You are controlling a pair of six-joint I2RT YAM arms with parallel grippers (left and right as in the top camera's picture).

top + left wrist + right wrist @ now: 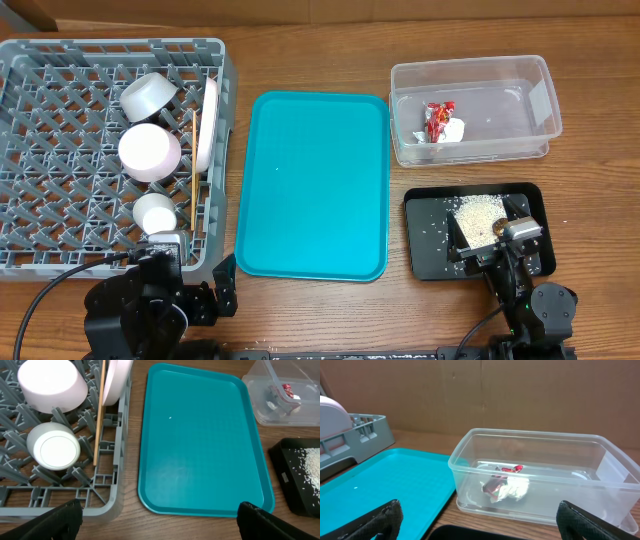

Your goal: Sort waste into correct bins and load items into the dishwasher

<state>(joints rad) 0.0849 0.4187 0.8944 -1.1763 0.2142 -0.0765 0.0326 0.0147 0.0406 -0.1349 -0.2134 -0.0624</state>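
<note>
Layout, referenced to the teal tray (pixel 312 185), which lies bare mid-surface.

- Dish rack (pixel 60 47): just beside the tray on the left arm's side. It holds a tipped white bowl (pixel 150 94), a pale pink bowl (pixel 150 150), a small white cup (pixel 155 212), a plate (pixel 208 125) on edge against the wall nearest the tray, and chopsticks (pixel 190 190) laid along that wall.
- Clear tub (pixel 470 66): beside the tray's far corner on the right arm's side, with the red-and-white wrapper (pixel 438 118) inside.
- Black tray (pixel 430 250): beside the tray's near corner on the same side. It carries a heap of rice (pixel 474 212) and scattered grains. A small golden-brown food lump sits on the rice.

Left end effector (pixel 160 522): fingers spread wide, empty, above the rack's near corner. Right end effector (pixel 482 522): spread wide, empty, over the black tray and looking toward the tub.

Judgement: sorting and loading look essentially complete.

Handling notes, should anything need resetting:
- Plate: stiff, glazed, slippery and breakable. Grip across the exposed top rim.
- Bowls and cup: light and rigid. Pinch one wall at the lip.
- Chopsticks: thin and prone to roll. Take both together mid-length.
- Wrapper: very light and crinkly, collapses under grip. Pinch a raised fold.
- Rice: loose, cannot be pinched. Move its tray instead.
</note>
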